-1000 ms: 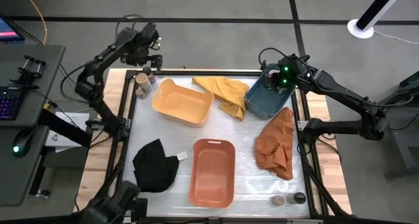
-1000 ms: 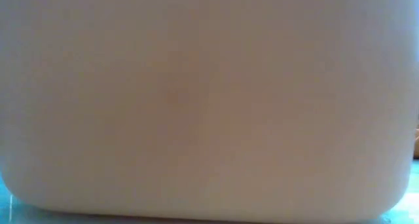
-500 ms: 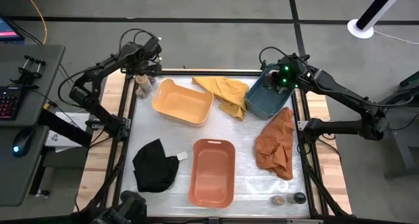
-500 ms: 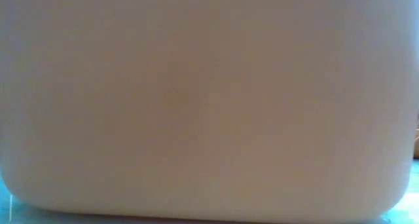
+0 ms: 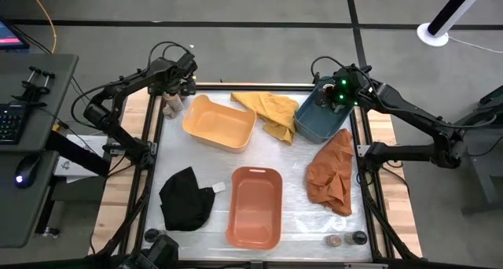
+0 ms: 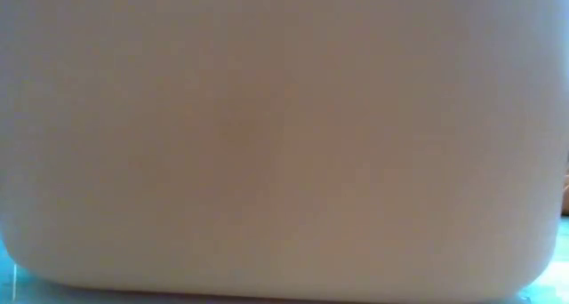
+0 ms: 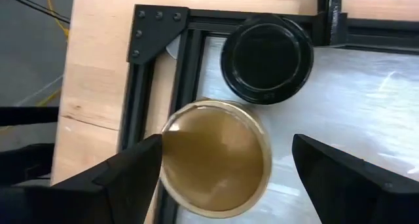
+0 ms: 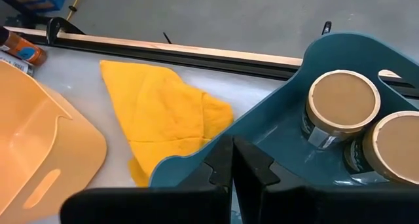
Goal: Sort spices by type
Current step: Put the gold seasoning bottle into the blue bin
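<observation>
At the far left corner of the desk (image 5: 236, 155) stood two of the spices: a tan-topped jar (image 7: 216, 155) and, touching it on the side nearer the far edge, a black-lidded jar (image 7: 266, 52). The left gripper (image 7: 226, 175) hung directly above the tan-topped jar, its fingers (image 7: 118, 181) spread wide on either side of the lid and clasping nothing. In the overhead view the left gripper (image 5: 177, 71) sat over that corner, with the jars partly hidden beneath it.

Two more tan-topped jars (image 8: 343, 106) stood side by side, touching, inside the blue tub (image 8: 275, 129) near the far right corner. The right gripper (image 8: 232, 165) hung still well above the tub with its fingers (image 8: 252, 168) pressed together, gripping nothing that could be made out. From overhead, the right gripper (image 5: 339, 94) showed above the blue tub (image 5: 318, 121).

Two small jars (image 5: 346, 239) stood close together at the near right corner, one brownish and one darker.

A yellow tub (image 5: 220, 123) lay beside the far left jars, with a yellow cloth (image 5: 271, 112) between it and the blue tub. An orange tub (image 5: 255, 206) sat at the middle of the near edge, an orange cloth (image 5: 330, 175) to its right and a black cloth (image 5: 185, 198) to its left. The low view was filled by a pale, blurred surface.
</observation>
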You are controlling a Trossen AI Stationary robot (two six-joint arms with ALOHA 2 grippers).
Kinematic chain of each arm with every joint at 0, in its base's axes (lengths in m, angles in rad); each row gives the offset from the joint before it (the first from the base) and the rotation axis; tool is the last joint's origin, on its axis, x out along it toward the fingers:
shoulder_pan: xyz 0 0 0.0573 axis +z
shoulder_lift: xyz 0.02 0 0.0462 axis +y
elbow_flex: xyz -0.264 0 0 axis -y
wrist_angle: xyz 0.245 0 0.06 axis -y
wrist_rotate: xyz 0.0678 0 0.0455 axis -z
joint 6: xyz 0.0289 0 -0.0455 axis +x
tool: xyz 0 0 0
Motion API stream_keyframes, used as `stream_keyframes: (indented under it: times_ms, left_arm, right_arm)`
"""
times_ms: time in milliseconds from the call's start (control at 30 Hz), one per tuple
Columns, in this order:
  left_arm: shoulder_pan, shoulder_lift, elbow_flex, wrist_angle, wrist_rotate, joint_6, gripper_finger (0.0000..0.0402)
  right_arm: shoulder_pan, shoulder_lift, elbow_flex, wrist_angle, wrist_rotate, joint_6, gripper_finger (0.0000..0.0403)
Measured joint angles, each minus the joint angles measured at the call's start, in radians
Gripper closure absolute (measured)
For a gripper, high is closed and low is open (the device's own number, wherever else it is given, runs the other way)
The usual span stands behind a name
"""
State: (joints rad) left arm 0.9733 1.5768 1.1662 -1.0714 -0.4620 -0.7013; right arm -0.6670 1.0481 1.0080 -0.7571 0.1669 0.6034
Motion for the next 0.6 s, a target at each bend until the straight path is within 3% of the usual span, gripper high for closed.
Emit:
stream_keyframes:
  times_ms: [267,600]
  left_arm:
    - [-0.005,-0.002,-0.032,0.027,-0.021,-0.049,0.0078]
    - [-0.016,0.000,-0.034,0.045,0.055,-0.083,0.0078]
  right_arm:
    - [0.000,0.000,0.000,0.000,-0.007,-0.001,0.0403]
    - [0.000,0.000,0.000,0.015,-0.012,-0.002,0.0403]
